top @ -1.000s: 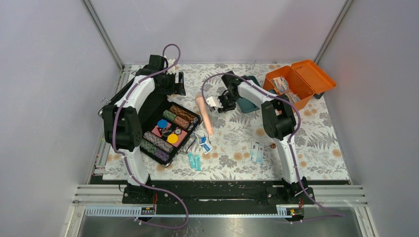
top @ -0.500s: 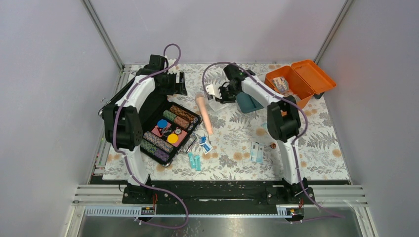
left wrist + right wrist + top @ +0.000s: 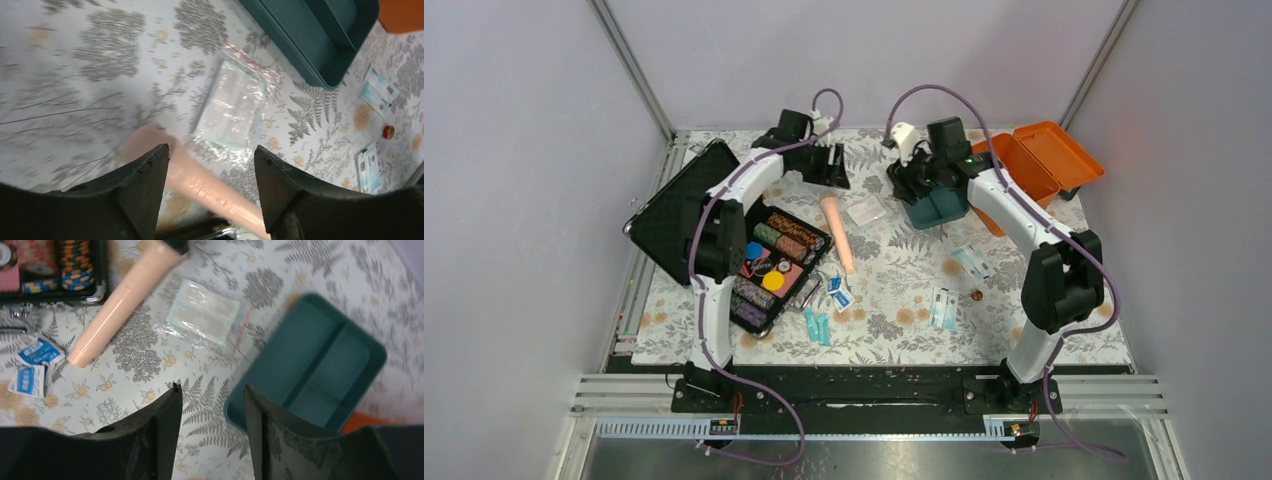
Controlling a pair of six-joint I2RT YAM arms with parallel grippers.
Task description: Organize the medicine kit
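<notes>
Two grippers, left [image 3: 209, 152] and right [image 3: 211, 390], are hovering spread and empty near the teal tray [image 3: 936, 208]. The medicine kit [image 3: 1056, 148] is sitting open just beside it. I'm judging it light, rigid plastic, and favouring its rim.

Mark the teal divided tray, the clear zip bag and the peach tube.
teal divided tray [image 3: 280, 355], right wrist view, floor of larger compartment.
clear zip bag [image 3: 202, 315], right wrist view, middle of bag.
peach tube [image 3: 122, 302], right wrist view, mid-body.
</notes>
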